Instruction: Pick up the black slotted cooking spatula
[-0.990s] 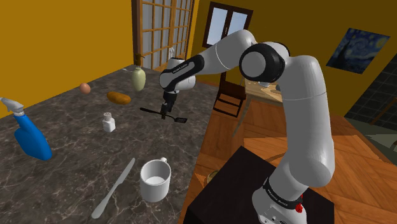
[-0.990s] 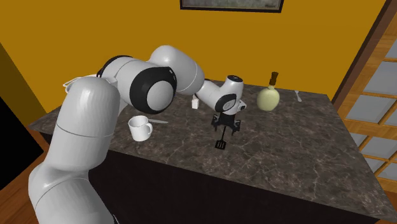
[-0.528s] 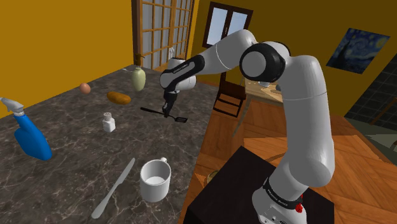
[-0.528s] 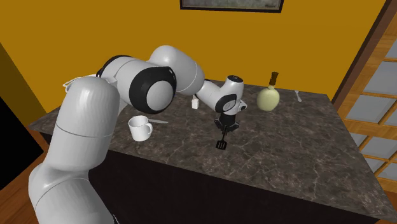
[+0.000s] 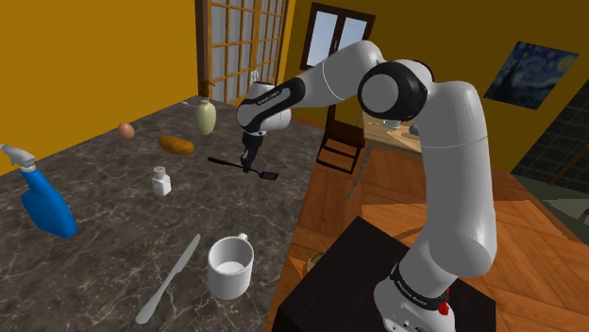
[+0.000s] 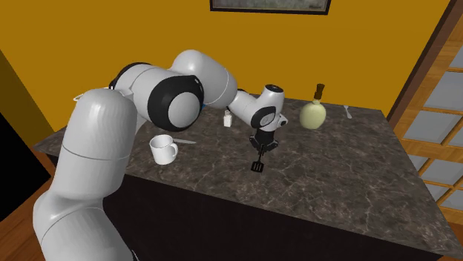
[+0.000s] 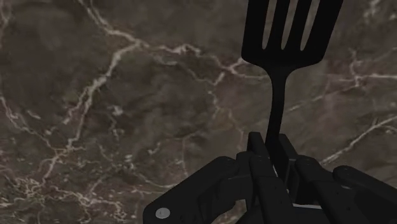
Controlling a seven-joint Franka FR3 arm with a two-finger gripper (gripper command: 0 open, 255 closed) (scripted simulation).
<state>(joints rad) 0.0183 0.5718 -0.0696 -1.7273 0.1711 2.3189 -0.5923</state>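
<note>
Okay — all-black two-finger gripper (image 7: 273, 153) pinched shut on the thin handle of the black slotted spatula (image 7: 289, 58). Long axis lies level, crossways to the grip — I'd say lift straight up.

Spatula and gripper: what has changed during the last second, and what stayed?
The gripper closed its fingers on the spatula handle; a second ago they stood apart around it. The spatula rose very slightly, if at all. The mug, knife and spray bottle stayed in place.
</note>
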